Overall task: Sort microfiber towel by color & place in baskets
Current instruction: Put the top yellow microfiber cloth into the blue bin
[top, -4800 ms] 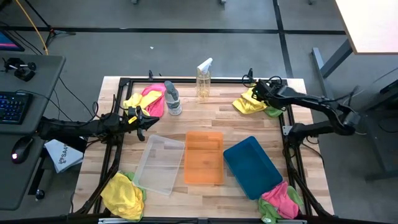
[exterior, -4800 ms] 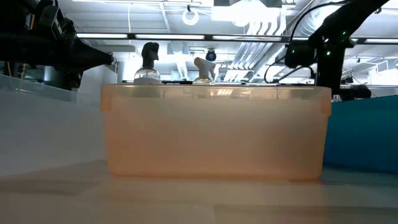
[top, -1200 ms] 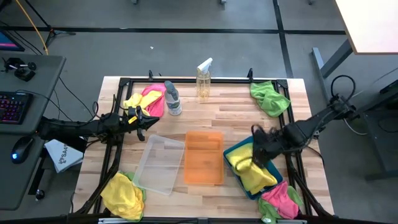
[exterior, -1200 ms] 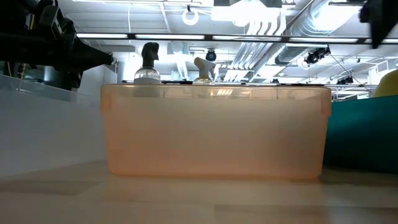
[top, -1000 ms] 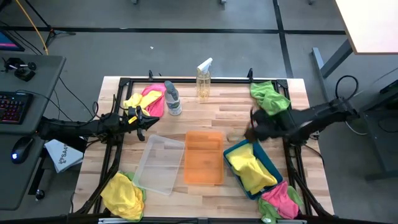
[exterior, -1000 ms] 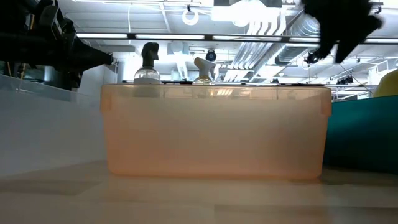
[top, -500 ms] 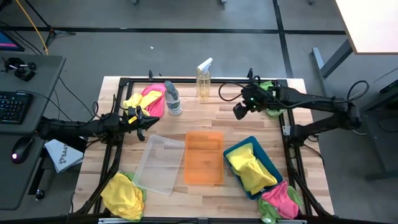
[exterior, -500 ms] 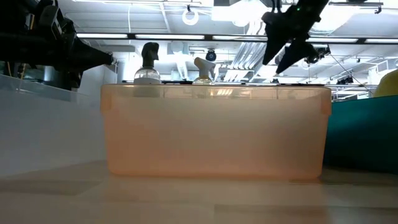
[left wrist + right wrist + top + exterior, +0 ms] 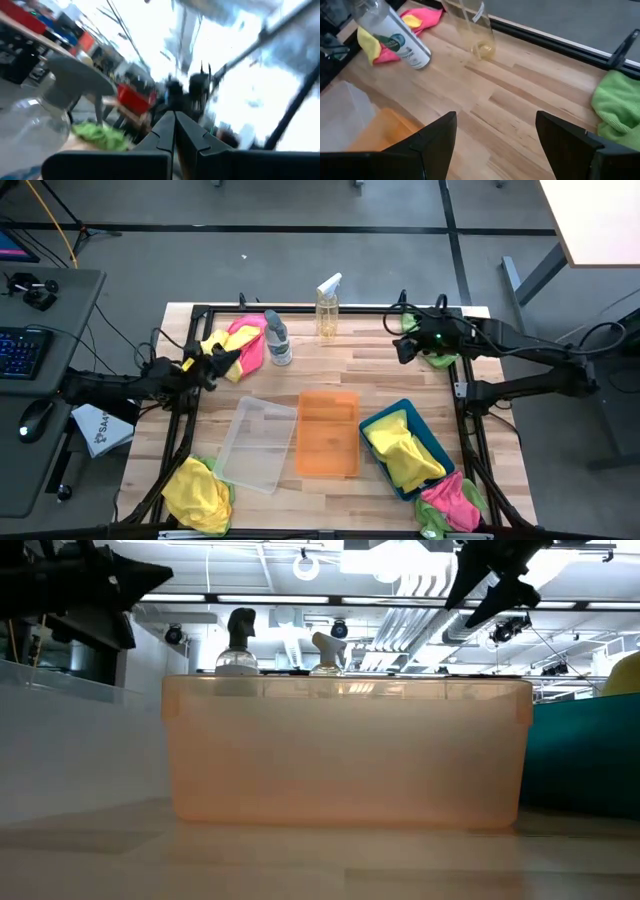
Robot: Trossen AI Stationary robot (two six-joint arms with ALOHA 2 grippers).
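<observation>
The right gripper (image 9: 403, 350), fingers spread wide and empty, hangs beside the fuzzy green towel (image 9: 437, 352). The left gripper (image 9: 222, 357) is pressed together, probably next to grab.

Both arms are showing dark, slender, jointed links; black cables are trailing along them; blunt dark fingers (image 9: 435, 137) are tapering.

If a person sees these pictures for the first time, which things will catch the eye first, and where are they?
Bright towels stand out: a yellow towel fills the teal basket at the front right, and a green towel lies at the back right corner under the open right gripper. In the middle stand the empty orange basket and the clear basket, with pink and yellow towels at the back left near the left gripper.
</observation>
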